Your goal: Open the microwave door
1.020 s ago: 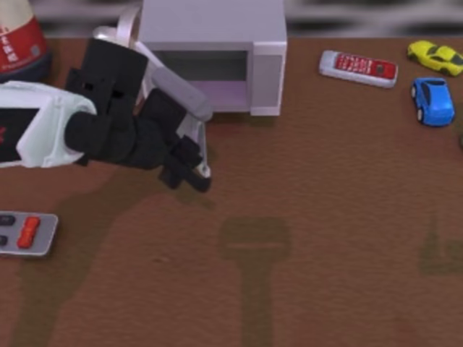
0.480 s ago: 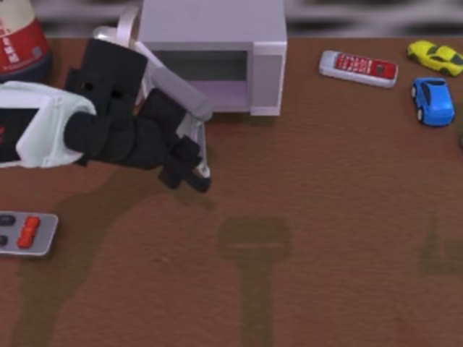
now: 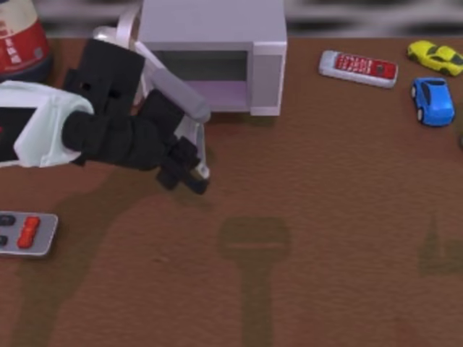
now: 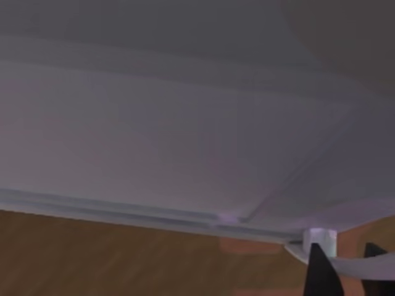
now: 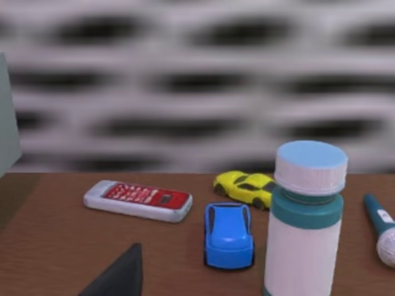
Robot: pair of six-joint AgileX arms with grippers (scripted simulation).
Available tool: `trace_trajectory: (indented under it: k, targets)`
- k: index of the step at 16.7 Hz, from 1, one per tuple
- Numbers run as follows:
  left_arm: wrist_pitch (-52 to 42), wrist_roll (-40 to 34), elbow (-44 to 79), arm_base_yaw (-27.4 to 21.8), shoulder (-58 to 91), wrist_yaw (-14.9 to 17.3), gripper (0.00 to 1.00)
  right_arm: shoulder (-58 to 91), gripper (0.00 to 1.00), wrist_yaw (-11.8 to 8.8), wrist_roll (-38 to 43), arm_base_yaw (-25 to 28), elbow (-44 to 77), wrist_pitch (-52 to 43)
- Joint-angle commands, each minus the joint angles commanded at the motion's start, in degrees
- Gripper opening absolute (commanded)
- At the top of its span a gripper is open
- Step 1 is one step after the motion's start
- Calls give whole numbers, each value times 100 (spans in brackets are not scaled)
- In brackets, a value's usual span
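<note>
Brown desk (image 3: pixel 325 217) fills your top view. Your left gripper (image 3: pixel 189 176) is clamped on the door's handle, arm reaching in from the left. From there the microwave door (image 3: pixel 173 83) angles back to the microwave (image 3: pixel 217 29) at the far edge. A bottle (image 5: pixel 305 222) shows in the right wrist view only (right gripper unseen).

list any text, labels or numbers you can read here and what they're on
Nothing can be read.
Red and white phone: marks on its red face, too blurred to read.
Red-labelled container at the table's far left corner: white marks, too blurred.
Grey remote: red buttons, no readable marks.
White bottle, microwave, blue car and yellow car: no text.
</note>
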Motion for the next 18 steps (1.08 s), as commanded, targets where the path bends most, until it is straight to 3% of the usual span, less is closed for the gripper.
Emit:
trace_trajectory:
  k: [7,18]
  targets:
    - [-169,535,-5,252,-83,343,0,0,100,0,0,0,0,0]
    - [-169,535,-5,252,-83,343,0,0,100,0,0,0,0,0]
